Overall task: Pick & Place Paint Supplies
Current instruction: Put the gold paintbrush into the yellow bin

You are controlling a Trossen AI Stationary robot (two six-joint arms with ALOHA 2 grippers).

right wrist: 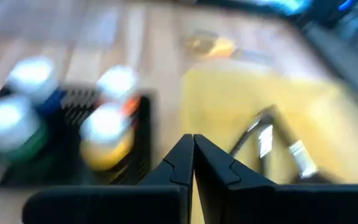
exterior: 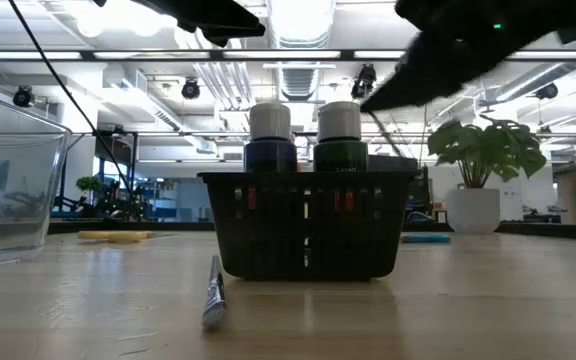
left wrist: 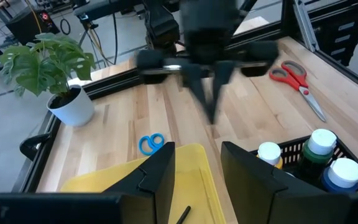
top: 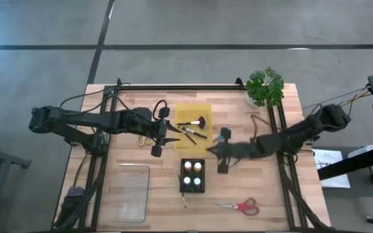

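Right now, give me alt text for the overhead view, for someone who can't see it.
Two dark robot arms meet over a wooden table: the left claw beside a yellow tray holding brushes, the right claw, shut, near a black basket of paint bottles.

No text could be read anywhere. The bottles (exterior: pixel 306 140) in the black basket (exterior: pixel 308 232) carried small label print, too fine to make out, and the sheet of paper (top: pixel 329 163) beyond the worktop's right edge showed only illegible marks.
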